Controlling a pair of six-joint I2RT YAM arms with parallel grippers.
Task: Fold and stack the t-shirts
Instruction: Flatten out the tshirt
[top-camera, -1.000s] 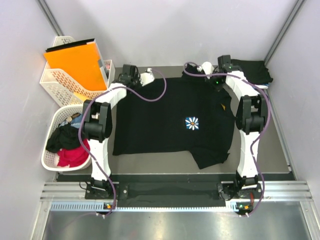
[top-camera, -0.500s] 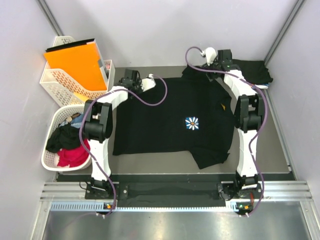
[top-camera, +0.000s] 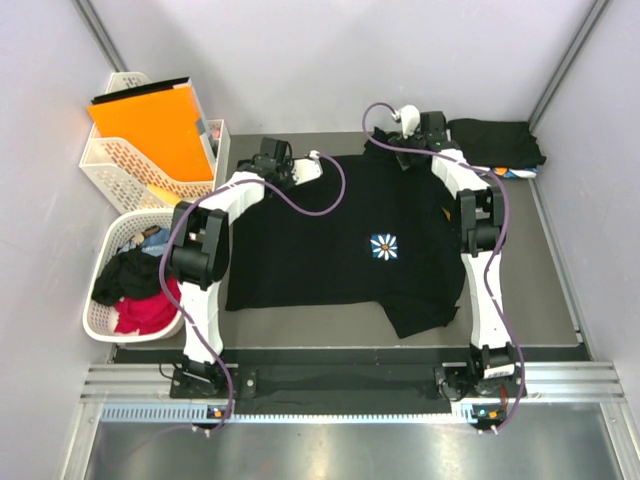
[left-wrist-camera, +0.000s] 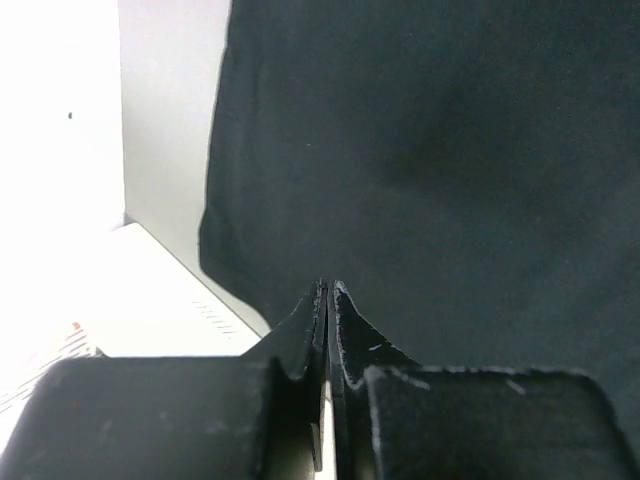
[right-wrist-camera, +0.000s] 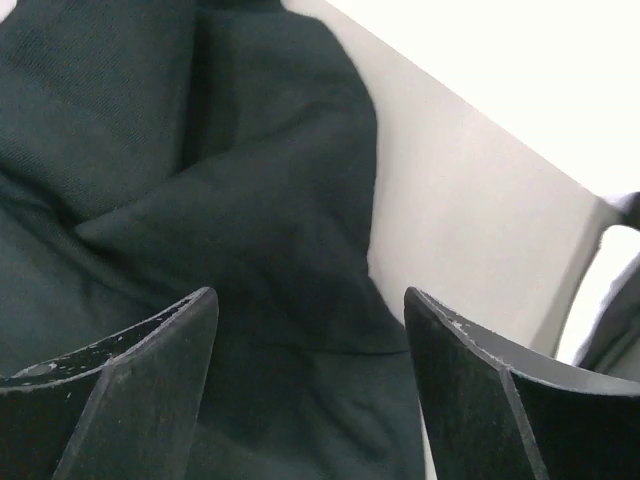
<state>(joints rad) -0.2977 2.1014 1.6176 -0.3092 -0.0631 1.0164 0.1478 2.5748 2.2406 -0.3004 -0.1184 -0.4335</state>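
Observation:
A black t-shirt (top-camera: 340, 235) with a small white-and-blue flower print (top-camera: 384, 246) lies spread flat on the table, its lower right part sticking out toward the front. At the shirt's far left hem corner my left gripper (top-camera: 312, 172) is shut; in the left wrist view its fingertips (left-wrist-camera: 328, 285) are pressed together over the black cloth (left-wrist-camera: 450, 170), and nothing shows between them. My right gripper (top-camera: 428, 138) is at the far right shoulder. Its jaws (right-wrist-camera: 310, 292) stand wide open above a creased sleeve (right-wrist-camera: 250, 180) and hold nothing.
A folded black pile (top-camera: 497, 142) sits at the back right corner. On the left, a white lattice basket (top-camera: 120, 165) holds an orange folder (top-camera: 152, 128). A second basket (top-camera: 100, 318) in front of it holds black and red clothes. Walls close in on three sides.
My right gripper has opened and let go of the shirt's far right shoulder, drifting back and left. My left gripper, still shut, has moved right along the far edge.

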